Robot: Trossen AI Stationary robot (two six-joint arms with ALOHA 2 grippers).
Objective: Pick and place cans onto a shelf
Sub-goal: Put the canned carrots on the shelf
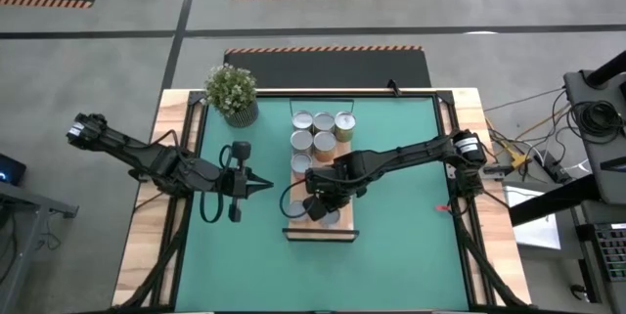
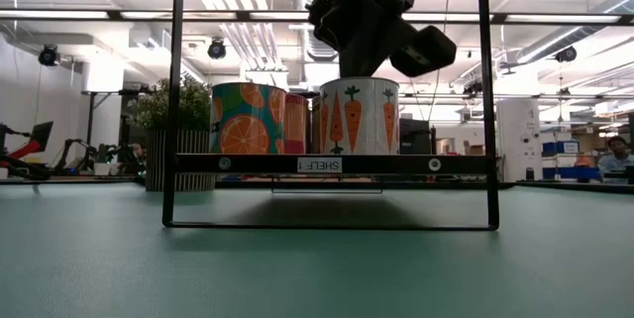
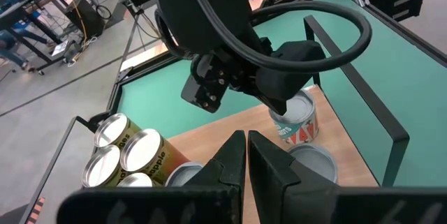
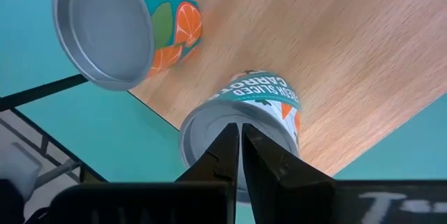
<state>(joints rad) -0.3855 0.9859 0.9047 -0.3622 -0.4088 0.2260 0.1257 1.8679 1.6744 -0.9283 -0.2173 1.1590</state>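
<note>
The light-wood shelf (image 1: 344, 182) lies mid-table, its dark strip (image 2: 327, 164) facing the low view. Several silver-topped cans (image 1: 323, 142) stand clustered at its far end. My right gripper (image 1: 319, 202) is shut, fingertips just above the top of a carrot-label can (image 4: 260, 105), which stands upright near the shelf's near end (image 2: 359, 115). An orange-label can (image 4: 126, 32) stands beside it (image 2: 243, 118). My left gripper (image 1: 262, 185) is shut and empty over the green mat, left of the shelf, pointing at the right gripper.
A potted plant (image 1: 233, 93) stands at the mat's far left corner. A black metal frame (image 2: 485, 110) surrounds the shelf's near end. Green mat (image 1: 411, 226) lies open right of and in front of the shelf. Cables and equipment sit beyond the table's right edge.
</note>
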